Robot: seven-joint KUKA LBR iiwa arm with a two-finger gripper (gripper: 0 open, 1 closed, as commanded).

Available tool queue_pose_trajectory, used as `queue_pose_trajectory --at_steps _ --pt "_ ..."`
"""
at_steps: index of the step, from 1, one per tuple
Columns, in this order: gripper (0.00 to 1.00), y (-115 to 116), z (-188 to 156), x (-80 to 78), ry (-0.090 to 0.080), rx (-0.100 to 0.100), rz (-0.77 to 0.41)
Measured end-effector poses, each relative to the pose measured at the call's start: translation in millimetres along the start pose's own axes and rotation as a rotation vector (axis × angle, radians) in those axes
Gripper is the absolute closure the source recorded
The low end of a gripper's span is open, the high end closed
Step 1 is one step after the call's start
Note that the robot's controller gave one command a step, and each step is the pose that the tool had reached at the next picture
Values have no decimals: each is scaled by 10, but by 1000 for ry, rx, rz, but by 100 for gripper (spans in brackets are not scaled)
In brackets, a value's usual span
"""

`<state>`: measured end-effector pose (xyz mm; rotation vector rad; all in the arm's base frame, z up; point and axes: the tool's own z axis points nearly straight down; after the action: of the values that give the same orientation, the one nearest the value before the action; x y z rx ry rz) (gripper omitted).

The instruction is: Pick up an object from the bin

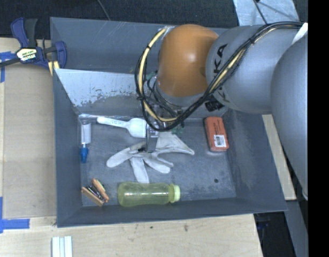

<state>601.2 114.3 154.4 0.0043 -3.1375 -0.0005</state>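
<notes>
Glove (167, 144), pale grey, is lying spread mid-frame on the bin (207, 175) floor, directly beneath the claw (152, 143), which is coming down onto its middle; clenched or released, I cannot tell.

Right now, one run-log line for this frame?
jaws: low on white glove, bin centre | glove: flat on bin floor | neighbours: white spoon, yellow-green bottle

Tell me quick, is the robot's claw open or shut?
Gripper: cannot be told. It is low over the white glove.
</notes>
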Motion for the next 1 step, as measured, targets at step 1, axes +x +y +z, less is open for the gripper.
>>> queue_pose_trajectory --at_steps 1 --pt "0 -5 -50 -12 -7 -1 2"
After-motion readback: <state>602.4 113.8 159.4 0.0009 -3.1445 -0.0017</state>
